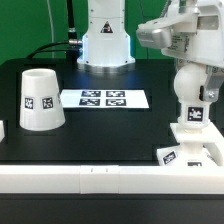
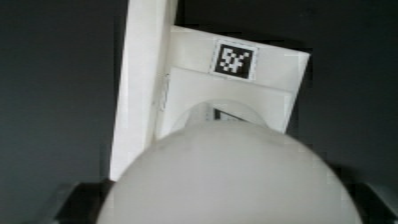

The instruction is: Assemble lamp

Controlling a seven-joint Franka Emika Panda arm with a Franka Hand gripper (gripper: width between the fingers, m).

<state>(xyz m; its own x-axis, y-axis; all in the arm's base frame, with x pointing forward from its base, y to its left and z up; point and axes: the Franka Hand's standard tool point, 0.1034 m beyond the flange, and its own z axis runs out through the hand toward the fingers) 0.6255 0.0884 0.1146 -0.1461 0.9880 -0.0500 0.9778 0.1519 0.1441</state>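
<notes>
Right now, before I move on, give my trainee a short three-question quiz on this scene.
1. True or false: the shade lies on its side.
2. The bulb is over: A) the marker board, B) the base, C) the shade.
3. Fill in: the open fingers are around the ____.
Key: 1 false, it stands upright; 2 B; 3 bulb.

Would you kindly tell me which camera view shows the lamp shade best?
The exterior view: the shade stands whole and unobstructed, wide end down, at that view's left. The wrist view shows none of it, only the bulb and base up close.
</notes>
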